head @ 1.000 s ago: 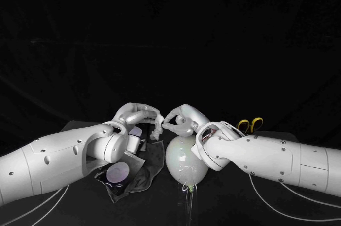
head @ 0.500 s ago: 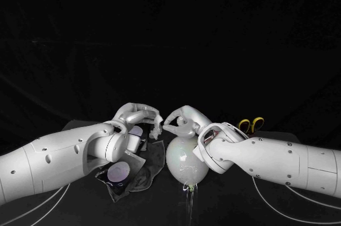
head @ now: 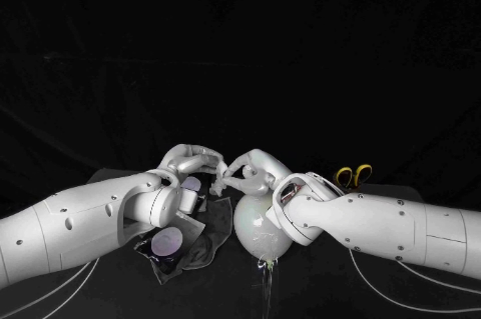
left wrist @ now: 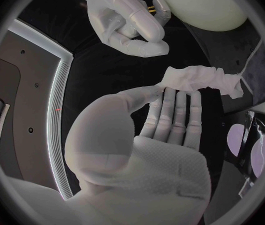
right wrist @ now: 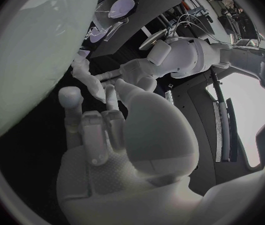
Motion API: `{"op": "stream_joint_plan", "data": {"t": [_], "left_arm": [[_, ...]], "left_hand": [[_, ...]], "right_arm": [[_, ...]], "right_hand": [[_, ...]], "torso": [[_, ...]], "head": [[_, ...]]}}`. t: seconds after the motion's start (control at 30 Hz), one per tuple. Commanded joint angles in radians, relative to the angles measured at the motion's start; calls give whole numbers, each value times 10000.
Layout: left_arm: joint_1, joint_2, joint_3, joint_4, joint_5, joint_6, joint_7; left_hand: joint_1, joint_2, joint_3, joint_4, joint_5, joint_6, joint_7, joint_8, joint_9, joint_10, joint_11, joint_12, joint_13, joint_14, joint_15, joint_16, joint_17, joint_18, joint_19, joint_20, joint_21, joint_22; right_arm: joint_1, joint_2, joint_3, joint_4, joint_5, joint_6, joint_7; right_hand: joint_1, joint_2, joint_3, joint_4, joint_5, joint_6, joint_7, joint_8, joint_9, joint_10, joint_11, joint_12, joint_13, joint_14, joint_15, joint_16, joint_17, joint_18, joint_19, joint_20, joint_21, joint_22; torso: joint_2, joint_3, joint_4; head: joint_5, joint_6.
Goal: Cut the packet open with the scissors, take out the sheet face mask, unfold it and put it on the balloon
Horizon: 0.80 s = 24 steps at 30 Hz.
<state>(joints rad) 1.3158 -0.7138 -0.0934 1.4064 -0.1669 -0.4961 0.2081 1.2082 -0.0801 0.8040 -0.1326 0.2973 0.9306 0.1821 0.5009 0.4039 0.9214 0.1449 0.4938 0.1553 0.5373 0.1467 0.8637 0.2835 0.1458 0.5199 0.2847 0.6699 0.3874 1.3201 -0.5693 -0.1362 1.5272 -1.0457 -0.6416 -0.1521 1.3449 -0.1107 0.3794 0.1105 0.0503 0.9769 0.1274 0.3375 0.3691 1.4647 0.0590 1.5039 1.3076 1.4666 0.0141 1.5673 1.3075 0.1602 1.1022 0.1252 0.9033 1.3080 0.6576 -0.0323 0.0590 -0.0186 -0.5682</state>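
The sheet face mask (left wrist: 201, 80) is a crumpled, still-folded white strip pinched at the tips of the left hand (head: 195, 160), between its thumb and its straight, pressed-together fingers (left wrist: 176, 110). In the head view the strip hangs from those fingertips just left of the balloon's far end. Its long axis runs up and down and its free end points toward the worktop (head: 311, 284).

The right hand (head: 251, 172) is close beside the left, over the far end of the balloon (head: 258, 228). Its fingers are curled in, and nothing can be seen in them.

The pale balloon lies between the two arms, its long axis running near to far and its narrow knotted end pointing near.

The packet (head: 172, 244), dark with a pale round patch, lies near-left of the balloon under the left arm, its edges splayed.

The yellow handles of the scissors (head: 353, 174) show to the far right, behind the right arm. The blades are hidden.
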Motion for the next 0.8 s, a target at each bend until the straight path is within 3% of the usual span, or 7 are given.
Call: {"op": "stream_joint_plan", "data": {"t": [0.03, 0.2, 0.23, 0.4, 0.43, 0.8], "left_arm": [[14, 34, 12, 24, -205, -157, -65], [14, 56, 12, 36, -272, -176, -132], [14, 60, 12, 37, -277, -176, -139], [15, 86, 12, 42, -296, -118, -165], [15, 89, 12, 45, -298, -107, -166], [15, 91, 13, 48, -304, -102, -203]], "left_hand": [[-12, -90, -53, 34, 33, 90, -32, -52, 1447, 161, -15, -20, -74, 145, -36, 106, -36, 19, 132, -17, 116, 56], [17, -82, -150, 53, 9, 141, -68, -148, 1370, 437, -86, -115, -222, 420, -122, 256, -118, 116, 267, -50, 377, 203], [44, -58, -250, 56, 4, 179, -144, -206, 1349, 746, -167, -149, -273, 826, -261, 441, -101, 213, 455, -96, 651, 355], [35, -169, -200, 125, 11, 403, -186, -530, 1299, 1643, -366, -1198, -783, 1902, -488, 87, -504, 298, 308, -120, 1271, 767], [68, -169, -165, 119, 20, 416, -261, -578, 1309, 1826, -325, -1398, -835, 2121, -542, -58, -580, 311, 287, -122, 1335, 806], [106, -206, -132, 149, 20, 512, -260, -749, 1380, 2404, -370, -2239, -876, 2671, -586, -718, -811, 337, 234, -98, 1406, 826]], "right_arm": [[-1, 128, 6, -149, -158, 287, -120], [-1, 359, 6, -388, -153, 425, -155], [-1, 386, 6, -416, -155, 432, -165], [2, 539, 7, -635, -175, 452, -285], [3, 561, 7, -686, -178, 446, -303], [6, 673, 7, -1032, -148, 383, -304]], "right_hand": [[6, -8, 20, -15, -10, -36, 46, -87, -24, 506, 3, 48, 1884, 934, -36, 45, 2451, -161, 35, -26, 19, 60], [-3, -8, 33, -10, -13, -112, 84, -171, -66, 503, 31, 44, 1882, 924, -21, 46, 2436, -158, 8, -24, -19, 54], [42, 33, 90, -29, -8, -259, 137, -292, -120, 507, 65, 47, 1888, 929, -4, 45, 2444, -162, 9, -19, -16, 62], [198, 159, 302, -138, 0, -344, 223, -475, -210, 530, 143, 70, 1921, 955, 63, 43, 2487, -174, 5, 20, -15, 85], [172, 143, 307, -134, -7, -364, 246, -515, -229, 534, 162, 75, 1928, 956, 78, 43, 2489, -176, 5, 31, -12, 91], [110, 124, 335, -122, -14, -409, 292, -638, -289, 569, 208, 111, 1973, 1000, 121, 39, 2563, -192, 49, 66, 54, 131]], "torso": [[1, -13, 5], [-8, -11, 7], [-9, -11, 7], [-3, -9, 3], [-3, -9, 3], [-2, 3, -7]], "head": [[-1, -28], [-9, 7], [-12, 10], [5, 4], [5, 4], [4, 7]]}}
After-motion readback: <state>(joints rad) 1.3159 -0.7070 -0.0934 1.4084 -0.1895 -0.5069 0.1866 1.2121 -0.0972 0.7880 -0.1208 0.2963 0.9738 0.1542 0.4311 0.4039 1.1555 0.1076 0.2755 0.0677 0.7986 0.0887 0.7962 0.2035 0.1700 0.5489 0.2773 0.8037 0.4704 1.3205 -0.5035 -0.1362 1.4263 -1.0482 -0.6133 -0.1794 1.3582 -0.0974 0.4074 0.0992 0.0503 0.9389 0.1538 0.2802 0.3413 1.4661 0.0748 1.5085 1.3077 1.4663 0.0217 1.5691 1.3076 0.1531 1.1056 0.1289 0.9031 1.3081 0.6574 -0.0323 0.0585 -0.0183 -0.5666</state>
